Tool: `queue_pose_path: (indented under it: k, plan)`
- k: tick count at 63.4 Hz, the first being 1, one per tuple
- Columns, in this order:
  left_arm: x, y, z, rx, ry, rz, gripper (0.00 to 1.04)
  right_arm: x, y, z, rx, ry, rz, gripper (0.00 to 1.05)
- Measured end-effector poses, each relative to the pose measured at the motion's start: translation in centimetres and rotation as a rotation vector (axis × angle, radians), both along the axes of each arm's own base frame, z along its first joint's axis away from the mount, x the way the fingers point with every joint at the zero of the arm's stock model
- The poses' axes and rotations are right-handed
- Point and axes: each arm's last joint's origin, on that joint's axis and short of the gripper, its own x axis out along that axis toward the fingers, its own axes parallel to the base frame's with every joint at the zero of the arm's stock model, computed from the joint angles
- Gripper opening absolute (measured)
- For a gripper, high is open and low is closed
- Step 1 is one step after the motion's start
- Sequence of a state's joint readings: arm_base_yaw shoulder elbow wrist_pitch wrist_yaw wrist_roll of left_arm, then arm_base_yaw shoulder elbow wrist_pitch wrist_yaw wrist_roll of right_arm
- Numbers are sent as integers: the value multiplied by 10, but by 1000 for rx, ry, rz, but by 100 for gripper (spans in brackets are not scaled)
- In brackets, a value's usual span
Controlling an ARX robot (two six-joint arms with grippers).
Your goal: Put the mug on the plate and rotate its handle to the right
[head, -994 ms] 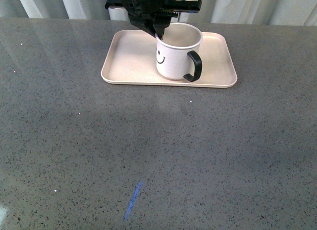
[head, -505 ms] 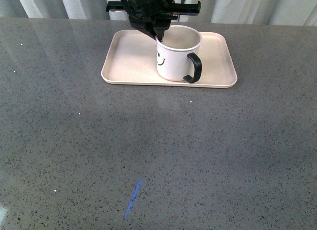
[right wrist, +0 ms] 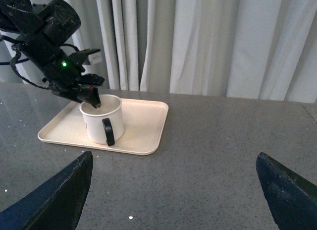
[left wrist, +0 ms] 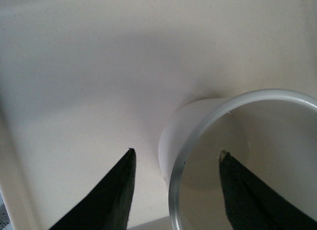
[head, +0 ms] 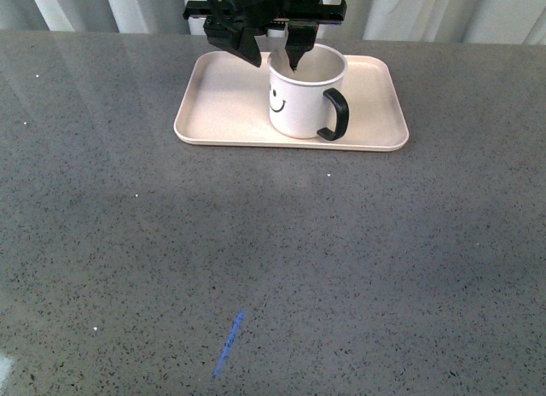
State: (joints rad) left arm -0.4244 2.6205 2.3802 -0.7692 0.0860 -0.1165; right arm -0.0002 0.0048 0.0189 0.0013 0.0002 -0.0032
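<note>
The grey table (head: 256,268) carries the plate (head: 217,114), and the mug (head: 299,106) stands upright near the plate's middle, so the placing looks done and the remaining risk lies in getting clear. The left arm reaches in from beyond the plate's back rim, with its wrist bent so the fingers point down onto the plate. The left gripper (head: 274,63) is spread wide and grasps nothing, yet its jaws straddle the mug's wall on the side toward the plate's left end. One finger (left wrist: 240,190) hangs inside the cup and the other finger (left wrist: 109,195) hangs outside over bare plate. If the arm draws off sideways across the plate instead of straight up, the inner finger would likely catch the rim. That could tip the mug, drag it toward the plate's edge, or twist it. A twist matters because the handle (head: 335,114) points to the plate's right end, angled a little toward its front rim, and a nudge could spoil that heading. The right gripper (right wrist: 173,158) is well apart from the plate, off its right front corner, splayed open and empty.
</note>
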Motion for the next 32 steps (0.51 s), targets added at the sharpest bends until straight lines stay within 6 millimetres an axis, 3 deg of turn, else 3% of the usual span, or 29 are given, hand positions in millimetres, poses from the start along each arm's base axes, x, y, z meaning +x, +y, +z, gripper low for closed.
queue_pose_path:
  k: [8,17,24,28,32]
  plan:
    - [-7,6,6,3,-16,-5,75,0,0,0,0,0,0,96]
    - [-21,20,31,8,-104,-5,97,0,0,0,0,0,0,96]
    - [-33,36,59,-46,-207,0,95,0,0,0,0,0,0,96]
    - [-42,49,81,-94,-349,26,94,0,0,0,0,0,0,96]
    - [-58,74,96,-32,-752,260,78,0,0,0,0,0,1,96]
